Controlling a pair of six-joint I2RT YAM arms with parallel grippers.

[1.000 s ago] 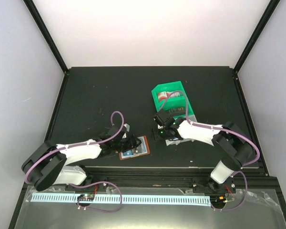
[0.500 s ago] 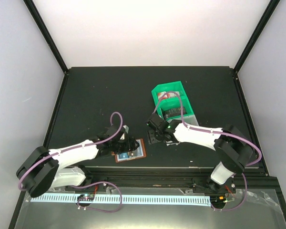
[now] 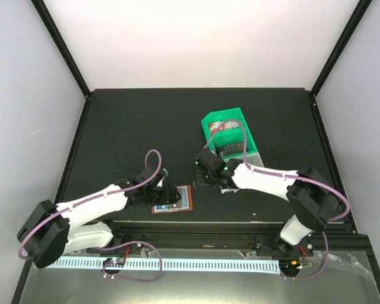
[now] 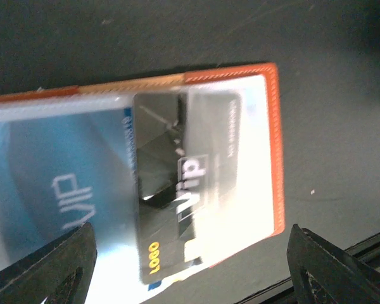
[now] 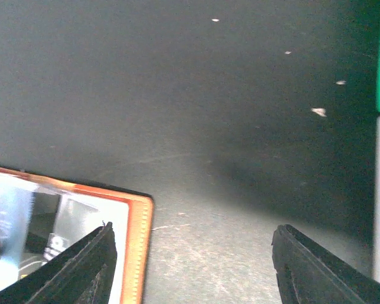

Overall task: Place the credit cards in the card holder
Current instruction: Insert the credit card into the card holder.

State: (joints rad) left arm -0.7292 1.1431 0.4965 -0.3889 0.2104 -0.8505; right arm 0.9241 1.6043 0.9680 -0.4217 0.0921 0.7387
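On the left side of the bench [image 3: 126,126], the left tool [image 4: 191,231] hangs just above the open card holder [image 3: 185,201], which lies flat near the front edge. The tool's two fingers stand wide apart with nothing between them. Under the clear sleeves, its wrist view shows a blue card [image 4: 57,183] on the left and a dark card [image 4: 171,190] beside it toward the middle. The dark card's yellow-lettered end reaches close to the holder's lower edge, and through the glare I cannot tell whether it is pushed fully home. Further right, the right tool [image 5: 193,231] hovers over bare bench between the holder and the green tray [image 3: 209,123]. It is likewise spread and empty, with only a corner of the holder at the lower left of its view. Right of that, the tray's compartments hold a red-and-white card [image 3: 225,126] at the back and what look like dark cards [image 3: 231,149] nearer the front. My reading is that the job is partly done, with two cards at the holder; what is left is fetching those in the tray, sliding each into a sleeve, and perhaps seating the dark card
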